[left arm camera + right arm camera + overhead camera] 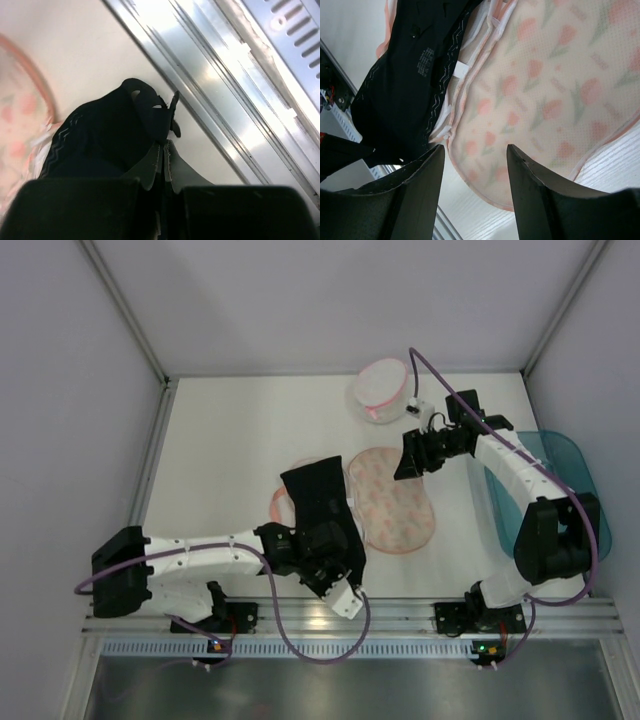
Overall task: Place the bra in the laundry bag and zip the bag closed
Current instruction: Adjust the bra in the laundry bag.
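Left fingers pinching shut on black bra, zigzag-trimmed fabric draping over speckled laundry bag, right fingers hanging apart.

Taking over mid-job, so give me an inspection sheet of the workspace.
Surface: white table; no spills seen.
Job's things: black bra draped over the left half of the open laundry bag; zip not closed.
Clutter: small white pouch at the far edge; teal tub on the right.
Grippers: left gripper shut on the bra's near end; right gripper open above the bag, holding nothing.
Cables: purple cables along both arms, none on the bag.
Surroundings: pale walls; metal rail at the near edge.
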Robot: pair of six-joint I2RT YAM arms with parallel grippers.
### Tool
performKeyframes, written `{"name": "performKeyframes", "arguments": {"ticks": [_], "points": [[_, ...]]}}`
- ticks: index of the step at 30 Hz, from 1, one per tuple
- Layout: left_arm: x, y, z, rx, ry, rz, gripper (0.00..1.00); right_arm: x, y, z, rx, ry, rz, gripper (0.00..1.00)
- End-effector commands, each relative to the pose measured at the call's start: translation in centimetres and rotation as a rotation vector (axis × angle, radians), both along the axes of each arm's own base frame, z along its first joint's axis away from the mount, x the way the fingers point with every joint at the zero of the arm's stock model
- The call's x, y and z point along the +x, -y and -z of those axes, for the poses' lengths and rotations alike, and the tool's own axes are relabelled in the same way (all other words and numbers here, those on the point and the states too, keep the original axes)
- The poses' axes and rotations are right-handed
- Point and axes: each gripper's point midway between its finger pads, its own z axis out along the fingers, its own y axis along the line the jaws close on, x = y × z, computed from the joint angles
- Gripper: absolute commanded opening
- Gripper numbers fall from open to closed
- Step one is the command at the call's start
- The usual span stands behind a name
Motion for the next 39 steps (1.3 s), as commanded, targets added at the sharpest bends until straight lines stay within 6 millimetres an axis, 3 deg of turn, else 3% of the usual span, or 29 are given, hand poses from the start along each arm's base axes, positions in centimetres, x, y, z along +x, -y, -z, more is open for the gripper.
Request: {"name": "performKeyframes", "arguments": {"ticks": [1,3,11,14,21,32,39], "points": [[0.4,0.4,-2.0,-0.045,-0.098,-0.099,0.00,0.2,0.2,0.1,0.009,0.001,-0.010,0.53],[0.9,0.5,-2.3,-0.054,-0.135,-0.141,0.00,0.1,0.2,0.1,0.009,-0.002,-0.011,0.53],[8.5,0.5,-5.0,-0.146,-0.307,-0.449,0.00,0.1,0.1,0.6,0.013,-0.015,-0.020,0.53],[10.0,0.3,-5.4,-0.161,-0.343,-0.505,0.00,-0.1,0.0,0.8,0.016,-0.023,-0.022,0.53],[13.9,-0.5,-3.8,-0.130,-0.457,-0.665,0.00,-0.4,0.1,1.3,0.011,-0.036,-0.031,0.53],[17.2,-2.2,-1.7,-0.102,-0.513,-0.799,0.00,-0.7,0.2,1.7,0.005,-0.046,-0.040,0.53],[17.1,-2.4,-2.0,-0.102,-0.514,-0.824,0.27,-0.9,0.2,1.8,0.006,-0.049,-0.045,0.52]]}}
